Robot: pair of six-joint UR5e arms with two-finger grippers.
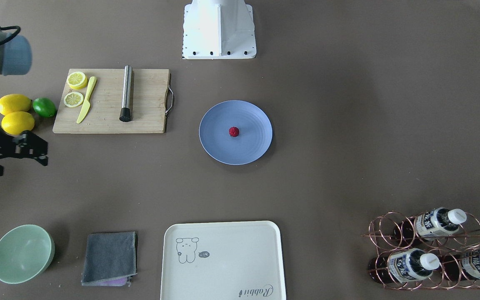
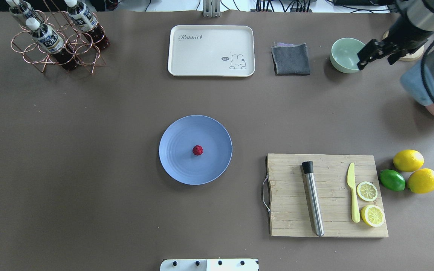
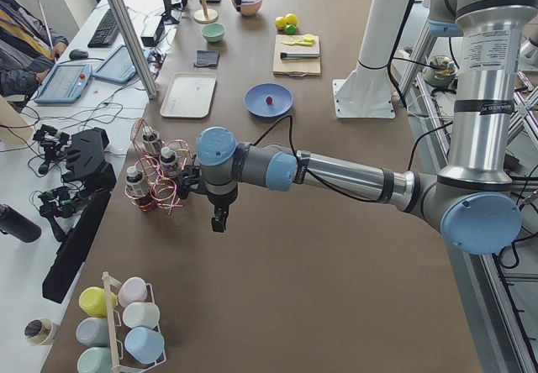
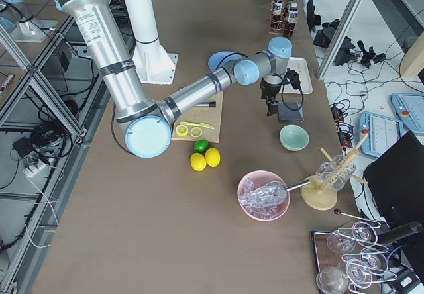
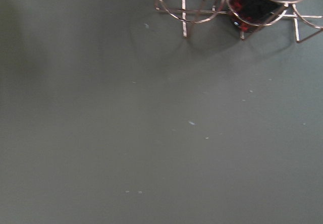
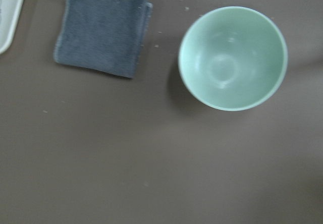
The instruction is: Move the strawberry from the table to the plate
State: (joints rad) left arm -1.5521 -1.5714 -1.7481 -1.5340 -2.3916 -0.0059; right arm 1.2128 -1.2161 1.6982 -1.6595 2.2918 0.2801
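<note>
Broad brown-grey table (image 2: 89, 150), seen from above. Open tabletop lies all round the periwinkle plate (image 2: 175, 162) near the centre, which stands well apart from everything else. The small dark-red strawberry (image 2: 197, 150) sits at the plate's middle.

The right gripper (image 1: 42, 153) hovers near the robot's right-hand edge, close to the pale green bowl (image 2: 337, 64), with its fingers spread and gripping nothing. The left gripper (image 3: 218, 219) hangs near the copper wire rack (image 2: 51, 60), which holds three bottles. I cannot tell whether that gripper is released or clenched.

A cutting board (image 2: 288, 195) carries lemon slices, a knife and a steel rod
</note>
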